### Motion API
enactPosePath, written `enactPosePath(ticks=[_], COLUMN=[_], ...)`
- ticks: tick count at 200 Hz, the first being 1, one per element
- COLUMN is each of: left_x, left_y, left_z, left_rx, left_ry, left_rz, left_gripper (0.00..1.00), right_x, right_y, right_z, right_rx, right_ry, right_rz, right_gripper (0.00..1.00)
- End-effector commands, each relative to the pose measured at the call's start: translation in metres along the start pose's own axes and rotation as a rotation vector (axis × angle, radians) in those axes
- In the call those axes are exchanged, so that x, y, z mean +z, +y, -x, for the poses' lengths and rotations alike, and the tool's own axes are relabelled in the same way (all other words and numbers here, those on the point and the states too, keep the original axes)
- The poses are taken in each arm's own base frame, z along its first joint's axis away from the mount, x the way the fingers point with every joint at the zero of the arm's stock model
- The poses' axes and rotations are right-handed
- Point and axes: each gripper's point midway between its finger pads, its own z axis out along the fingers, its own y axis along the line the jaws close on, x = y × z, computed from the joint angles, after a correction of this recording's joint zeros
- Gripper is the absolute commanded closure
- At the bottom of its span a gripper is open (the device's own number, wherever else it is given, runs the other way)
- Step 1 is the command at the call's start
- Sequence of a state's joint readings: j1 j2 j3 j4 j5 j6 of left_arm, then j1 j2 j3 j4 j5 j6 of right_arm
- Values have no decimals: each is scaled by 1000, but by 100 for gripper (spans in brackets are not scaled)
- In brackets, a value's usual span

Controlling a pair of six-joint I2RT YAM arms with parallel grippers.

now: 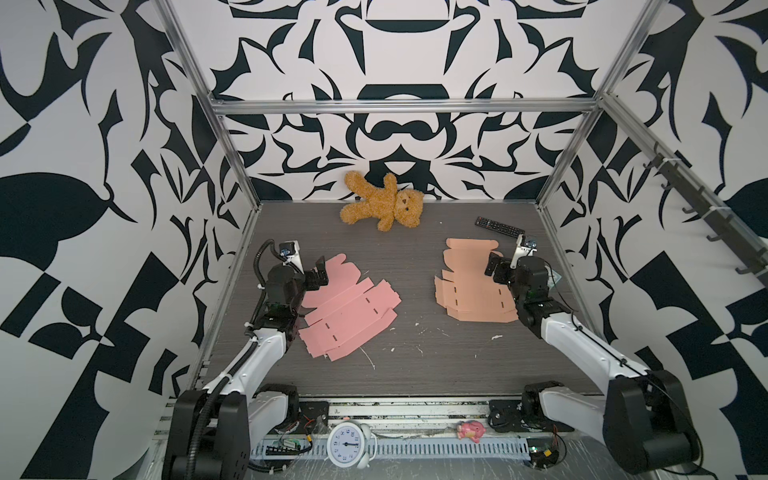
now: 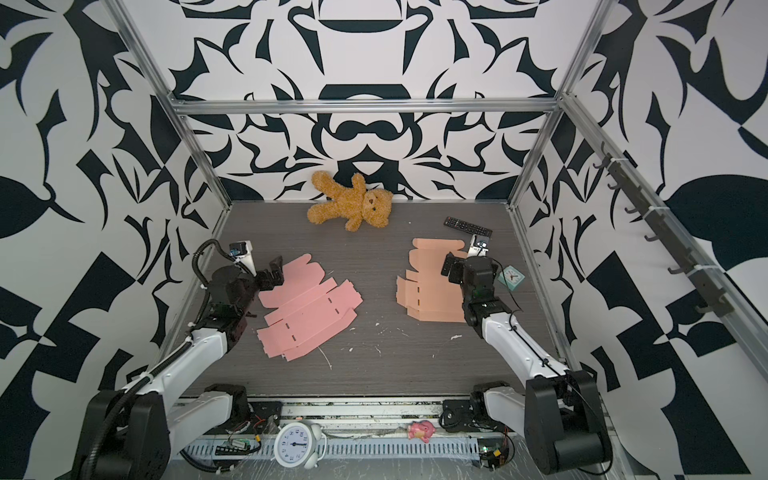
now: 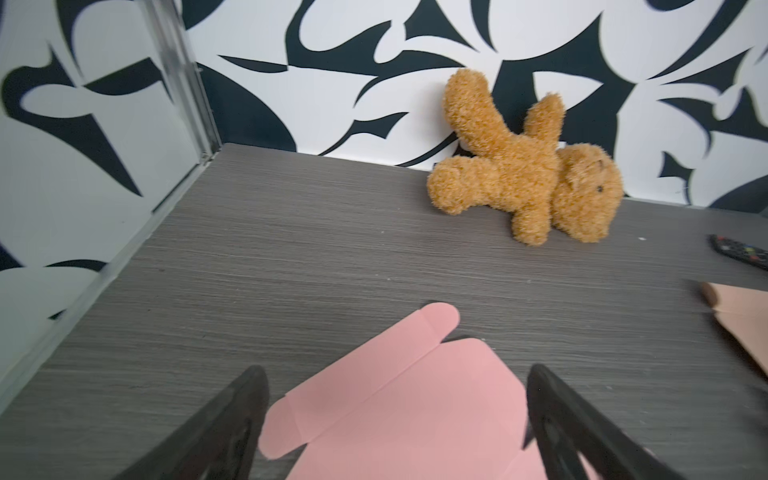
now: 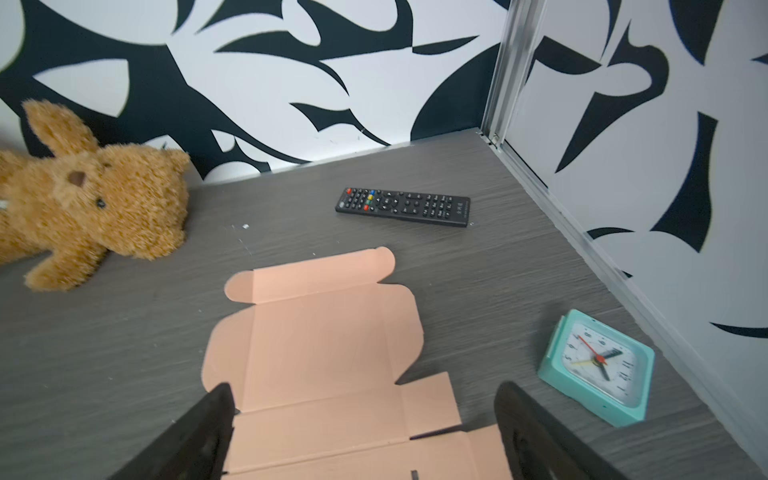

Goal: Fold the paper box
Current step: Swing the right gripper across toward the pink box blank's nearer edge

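Two unfolded paper box blanks lie flat on the grey table. The pink blank (image 1: 349, 307) (image 2: 309, 309) is on the left, and my left gripper (image 1: 318, 272) (image 2: 274, 272) hovers open over its far left corner. In the left wrist view the pink sheet (image 3: 395, 407) shows between the spread fingers of the left gripper (image 3: 395, 374), untouched. The peach blank (image 1: 469, 286) (image 2: 432, 286) lies on the right. My right gripper (image 1: 496, 264) (image 2: 453, 266) is open above its right side. In the right wrist view the peach sheet (image 4: 328, 353) lies under the right gripper (image 4: 365, 388).
A brown teddy bear (image 1: 384, 203) lies against the back wall, with a black remote (image 1: 500, 227) at the back right. A teal clock (image 4: 596, 368) stands by the right wall, close to my right gripper. A white alarm clock (image 1: 347, 444) and a pink toy (image 1: 471, 430) sit on the front rail.
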State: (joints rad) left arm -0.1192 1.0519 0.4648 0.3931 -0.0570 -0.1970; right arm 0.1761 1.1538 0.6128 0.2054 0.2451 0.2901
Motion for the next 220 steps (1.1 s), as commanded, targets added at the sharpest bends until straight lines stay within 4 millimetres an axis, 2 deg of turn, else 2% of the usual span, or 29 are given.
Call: enactPosePath(ticks=[1,17,56,69,93,105,135,161,187,220], left_x=[-10,-17,-28,-31,-34,-38,-48,-55,-58,-57], left_y=[-38,-62,-98,-111,-124,-125,-114,-104,-102,-115], left_z=[-18,-25,-49,-53,-55,-53,-51,-54,-64,-62], left_rx=[-138,-202,-341,-354,-380,-390,-406,-401,-408,-430], left_ry=[154,204,310,350,418,421,423,503,618,656], left_rz=[-192,-307,-397,-421,-456,-460,-393,-299,-247,-320], left_gripper=[1,1,1,1,1,1,1,1,1,1], right_x=[-11,-21,-64,-75,-82,-86,-104,-113,-115,-117], right_y=[20,46,113,126,154,170,216,242,253,255], right_z=[-25,-28,-39,-49,-77,-91,-108,-126,-149,-166], right_rx=[23,0,-35,-52,-40,-71,-148,-157,-145,-97], right_ry=[174,193,218,250,374,442,538,606,677,711], right_rz=[-13,40,183,191,245,266,336,377,401,422], right_gripper=[1,1,1,1,1,0,0,1,0,3])
